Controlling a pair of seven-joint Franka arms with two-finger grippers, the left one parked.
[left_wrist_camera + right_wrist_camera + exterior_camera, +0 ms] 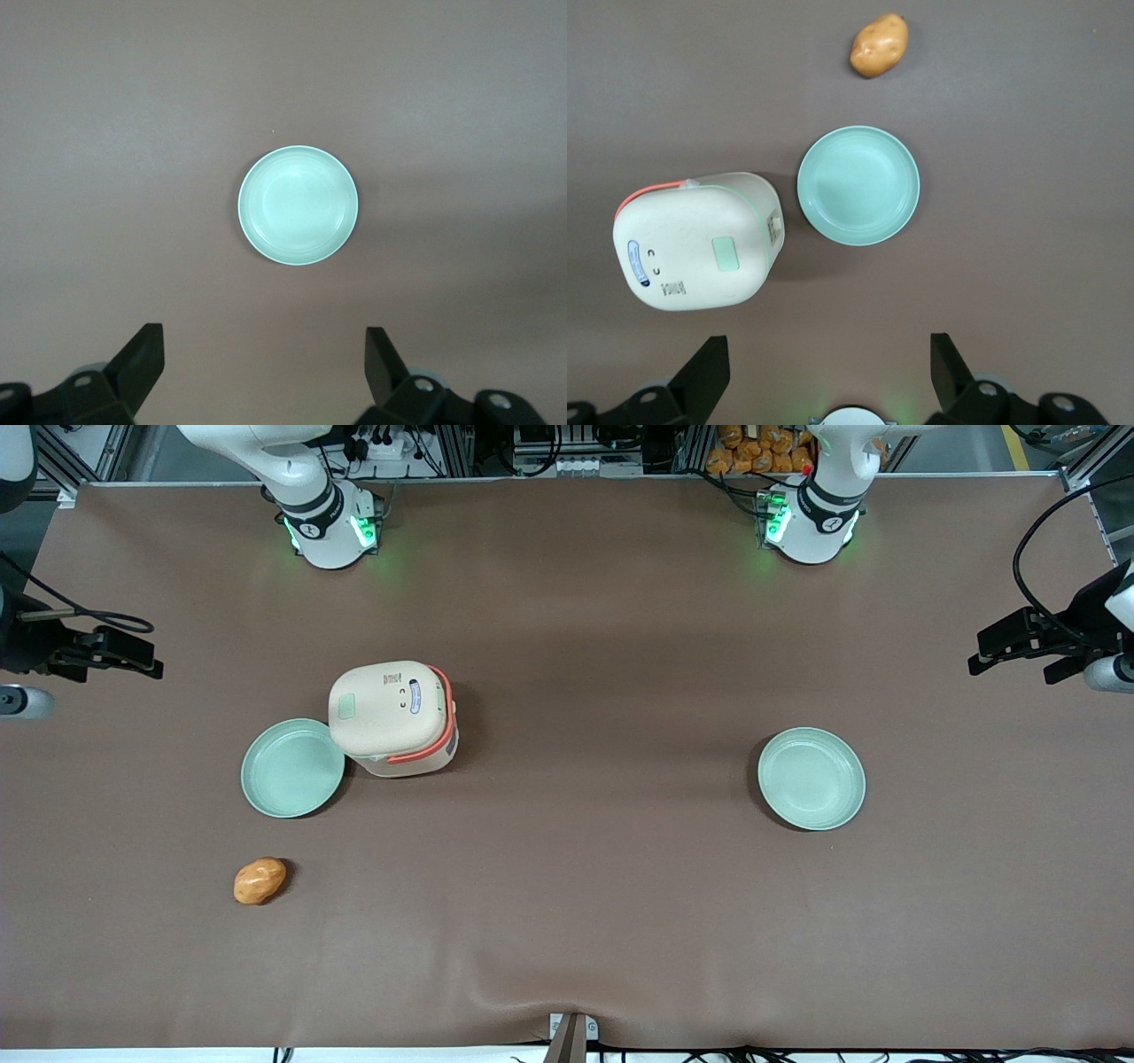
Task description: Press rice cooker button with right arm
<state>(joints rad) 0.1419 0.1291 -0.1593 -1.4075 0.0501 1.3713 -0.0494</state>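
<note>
The rice cooker (394, 717) stands on the brown table with its cream lid shut and its coral-red handle band round the body. A small pale green square (344, 708) and a blue oval mark show on the lid. The right wrist view shows the cooker (700, 241) from above, with the green square (726, 253). My right gripper (146, 657) hangs at the working arm's end of the table, well apart from the cooker and touching nothing. In the right wrist view the gripper (828, 354) is open wide and empty, high above the table.
A pale green plate (292, 769) lies right beside the cooker and also shows in the right wrist view (858, 184). A potato (260, 880) lies nearer the front camera than that plate. A second green plate (811, 778) lies toward the parked arm's end.
</note>
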